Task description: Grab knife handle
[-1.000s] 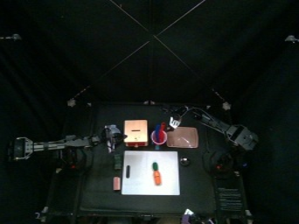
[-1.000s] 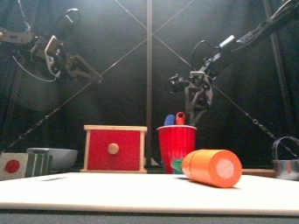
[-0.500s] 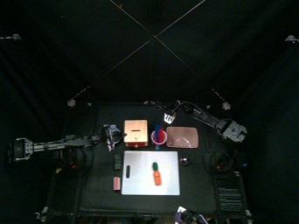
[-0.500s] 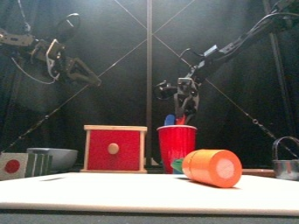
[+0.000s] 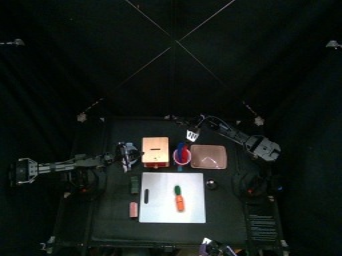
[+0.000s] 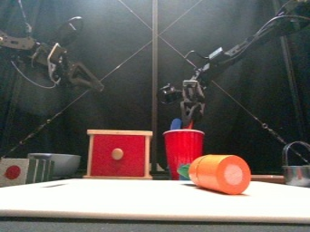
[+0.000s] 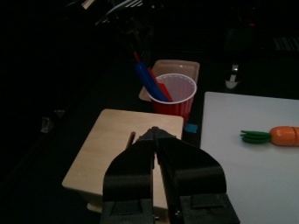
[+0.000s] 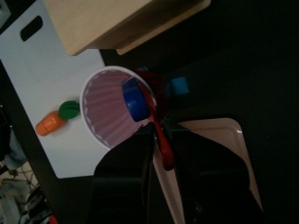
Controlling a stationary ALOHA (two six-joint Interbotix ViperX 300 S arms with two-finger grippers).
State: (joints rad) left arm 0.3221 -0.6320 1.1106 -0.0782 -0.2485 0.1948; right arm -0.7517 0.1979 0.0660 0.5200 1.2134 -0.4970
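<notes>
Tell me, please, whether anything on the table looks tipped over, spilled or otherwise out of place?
Only the orange toy carrot with a green top stands out: it lies flat on the white cutting board. The red plastic cup stands upright, the blue and red utensil handles leaning inside it. Nothing looks spilled or damaged.

A red cup (image 8: 111, 109) sits mid-frame, mouth toward the camera, with a blue handle (image 8: 135, 101) and a red handle (image 8: 162, 140) poking out. The 2 pincer (image 8: 163, 162) jaws flank the red handle. A wooden box (image 8: 117, 22) fills the top; a carrot (image 8: 52, 121) lies at left on a white board (image 8: 41, 70).
</notes>
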